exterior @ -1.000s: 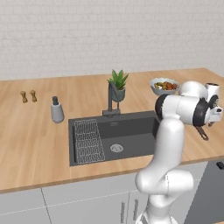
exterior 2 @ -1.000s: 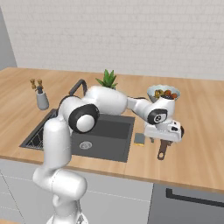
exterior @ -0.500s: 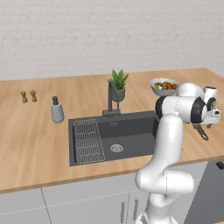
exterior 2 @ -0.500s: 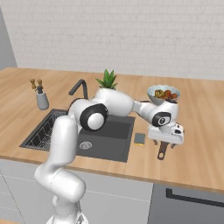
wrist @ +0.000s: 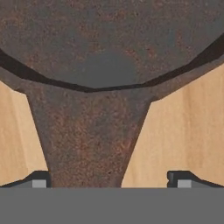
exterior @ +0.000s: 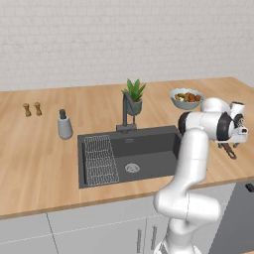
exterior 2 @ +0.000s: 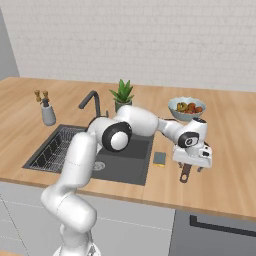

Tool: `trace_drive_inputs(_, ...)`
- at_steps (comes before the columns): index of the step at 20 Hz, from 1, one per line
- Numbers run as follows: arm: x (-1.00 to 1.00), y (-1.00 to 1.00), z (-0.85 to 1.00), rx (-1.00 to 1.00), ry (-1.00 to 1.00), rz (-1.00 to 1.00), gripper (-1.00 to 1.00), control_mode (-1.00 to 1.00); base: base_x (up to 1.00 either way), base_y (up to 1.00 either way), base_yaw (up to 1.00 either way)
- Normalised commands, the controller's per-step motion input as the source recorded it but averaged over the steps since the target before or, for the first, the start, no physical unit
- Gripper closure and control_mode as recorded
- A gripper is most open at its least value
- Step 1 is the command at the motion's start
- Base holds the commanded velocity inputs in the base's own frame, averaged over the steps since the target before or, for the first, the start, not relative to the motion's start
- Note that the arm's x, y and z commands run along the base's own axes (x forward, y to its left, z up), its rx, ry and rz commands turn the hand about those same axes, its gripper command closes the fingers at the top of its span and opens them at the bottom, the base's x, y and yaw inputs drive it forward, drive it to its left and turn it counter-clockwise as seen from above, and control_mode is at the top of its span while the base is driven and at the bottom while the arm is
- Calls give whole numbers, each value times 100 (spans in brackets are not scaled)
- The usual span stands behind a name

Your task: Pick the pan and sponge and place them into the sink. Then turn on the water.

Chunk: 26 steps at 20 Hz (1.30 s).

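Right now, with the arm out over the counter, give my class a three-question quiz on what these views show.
1. True or false: the sponge already lies inside the sink.
2. In the hand view, what runs down between the two fingertips? A) the faucet B) the pan where its handle begins C) the wire rack
3. Fill in: on the counter, the bowl of food stands behind the ____.

Key
1. False: it lies flat on the counter beside the sink's right edge.
2. B: the gripper is open, one tip on each side of the handle's wide root.
3. Pan; only its handle shows below the hand in the right base view.
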Motion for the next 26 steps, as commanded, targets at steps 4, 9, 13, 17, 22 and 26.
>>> trace_drive_inputs(4,6,0,-28,0,0,0,-100,-100,0,0,0)
trace_drive_inputs(9,7,0,-8,0,1,0,100,-100,0,0,0)
trace_drive_inputs(13,17,0,0,0,0,0,100,-100,0,0,0)
trace_drive_inputs(17,22,0,1,0,0,0,100,-100,0,0,0)
trace_drive_inputs(22,0,6,36,0,0,2,100,-100,0,0,0)
trace_drive_inputs(26,0,24,62,0,-5,5,100,-100,0,0,0)
